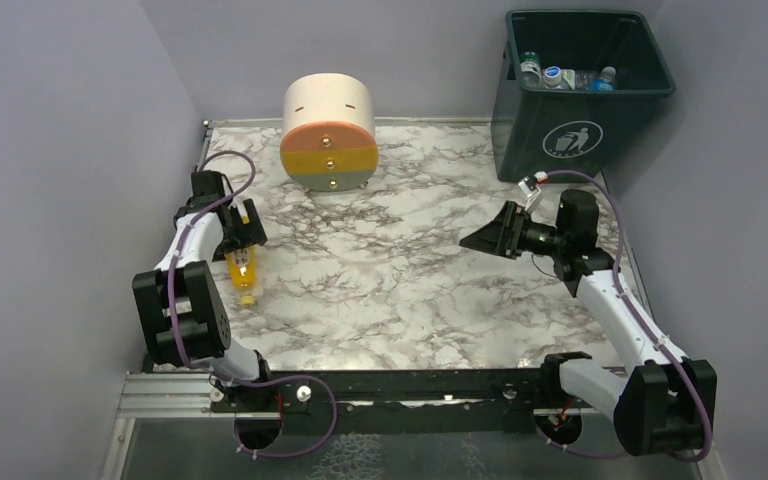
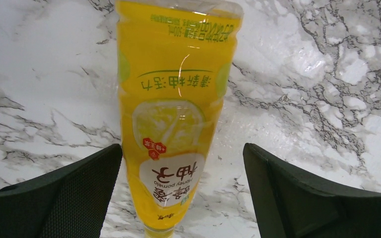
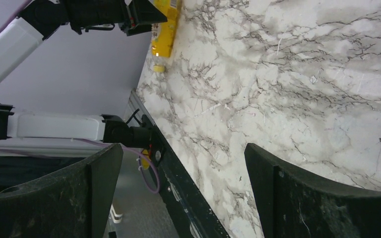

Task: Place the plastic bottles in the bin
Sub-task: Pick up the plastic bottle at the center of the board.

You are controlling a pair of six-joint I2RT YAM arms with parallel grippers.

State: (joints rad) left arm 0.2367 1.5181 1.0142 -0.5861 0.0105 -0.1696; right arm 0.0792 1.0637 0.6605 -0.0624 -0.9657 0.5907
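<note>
Yellow bottle (image 1: 243,272) lies on the table (image 1: 410,290) at its left side, the only one seen outside the bin (image 1: 550,135) at far right. Left gripper (image 1: 244,233) hangs over it, jaws wide either side; right gripper (image 1: 488,239) is wide and empty. The pick-up is in hand; next, I judge: close, lift, carry across

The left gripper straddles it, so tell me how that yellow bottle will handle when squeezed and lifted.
The yellow bottle lies on its side, round-bodied, so a nudge would probably roll it. Its glossy sleeve shows glare, so it may slip between the left gripper's open jaws. The sleeve hides its contents, so weight is unclear.
</note>
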